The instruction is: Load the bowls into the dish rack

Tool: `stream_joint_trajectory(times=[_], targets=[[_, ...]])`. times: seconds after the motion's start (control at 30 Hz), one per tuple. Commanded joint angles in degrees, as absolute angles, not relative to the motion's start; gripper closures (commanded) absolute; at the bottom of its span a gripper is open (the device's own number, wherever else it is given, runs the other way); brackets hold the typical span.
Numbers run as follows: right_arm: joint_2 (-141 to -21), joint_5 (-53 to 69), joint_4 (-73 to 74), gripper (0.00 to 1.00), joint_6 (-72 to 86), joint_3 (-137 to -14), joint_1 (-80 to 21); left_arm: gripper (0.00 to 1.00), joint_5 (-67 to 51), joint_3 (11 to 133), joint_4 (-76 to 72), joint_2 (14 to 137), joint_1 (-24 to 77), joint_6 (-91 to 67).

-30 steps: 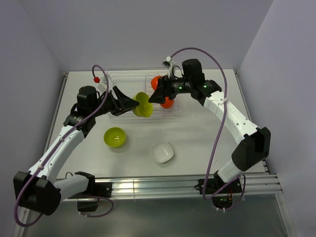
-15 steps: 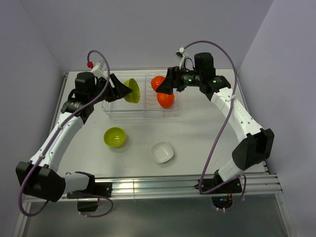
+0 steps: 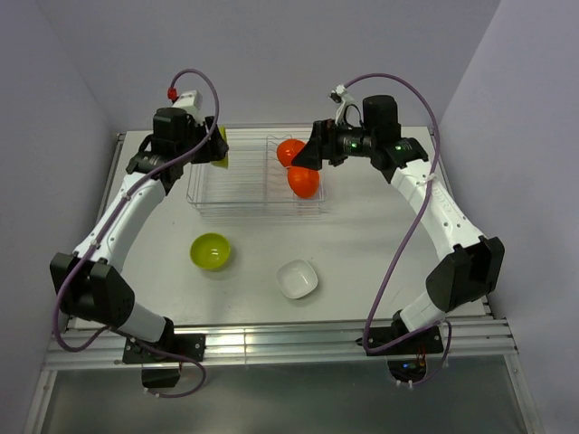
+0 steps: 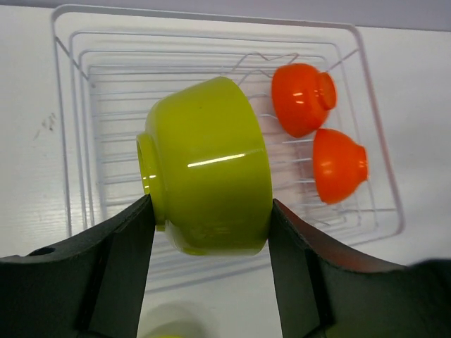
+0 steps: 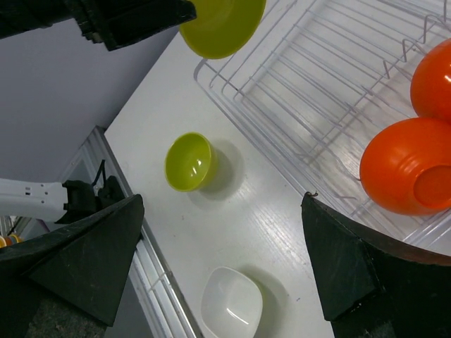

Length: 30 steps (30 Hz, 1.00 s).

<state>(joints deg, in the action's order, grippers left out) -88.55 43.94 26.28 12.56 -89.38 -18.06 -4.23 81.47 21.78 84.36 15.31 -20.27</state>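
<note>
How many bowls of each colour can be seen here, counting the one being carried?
Green bowls: 2, one carried, one lying loose
Orange bowls: 2, both in the rack
White bowls: 1
Total: 5

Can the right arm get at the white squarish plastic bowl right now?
Likely yes: the right pincer is open and empty, and the white squarish plastic bowl sits alone, nothing covering it.
</note>
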Motion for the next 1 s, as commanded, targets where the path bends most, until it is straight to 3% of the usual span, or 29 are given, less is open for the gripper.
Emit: stream_joint_trajectory(times=[0.0, 0.47, 0.97], targets=[[-86.13, 43.33, 26.02, 0.00, 12.39, -91.14, -17.31, 1.00, 1.65, 86.83, 22.66, 87.61, 16.34, -14.60], [-85.43, 43.07, 26.89, 0.00, 11.69, -89.56, -16.35, 1.00, 21.17, 95.70, 26.18, 99.84, 24.17, -3.43], [-85.60, 43.33, 27.86, 0.00, 10.90, -89.47, -16.08, 1.00, 28.65, 105.90, 30.76, 112.41, 26.10, 3.86]])
